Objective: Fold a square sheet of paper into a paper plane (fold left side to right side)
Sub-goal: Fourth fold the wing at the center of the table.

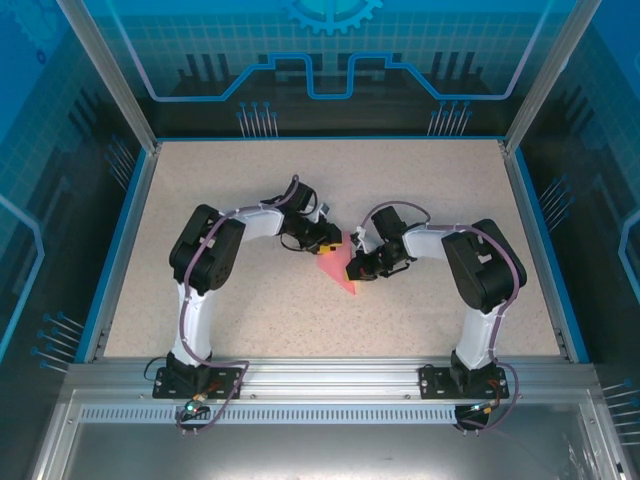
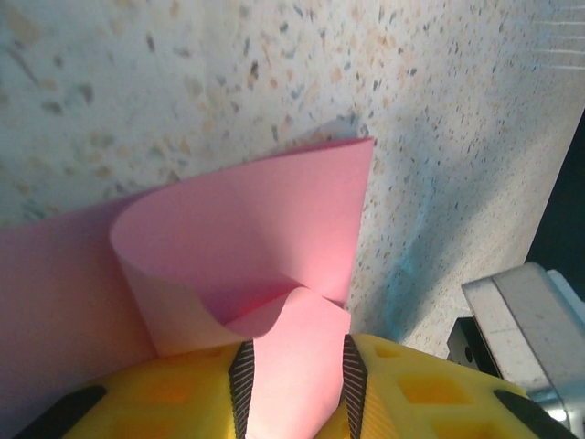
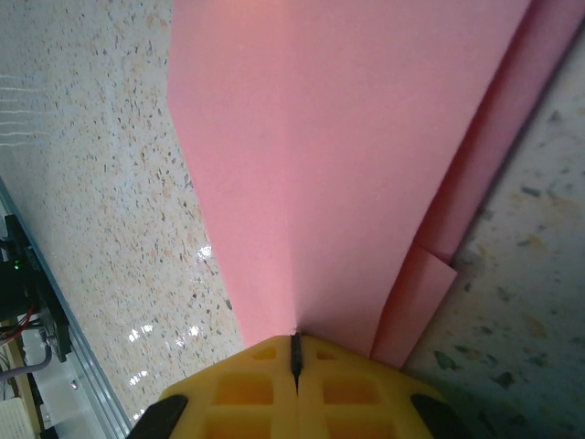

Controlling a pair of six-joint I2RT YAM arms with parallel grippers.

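pink paper lies mid-table, well clear of every edge; my left end effector is open around its curled flap, my right end effector is pressed together on the fold, so i'd carry the flap across slowly before creasing.

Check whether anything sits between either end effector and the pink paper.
Nothing visible does. The left end effector already has a curled flap of the paper between its fingers, and the right end effector is shut, its tips down against the folded paper. Around them, only bare table shows.
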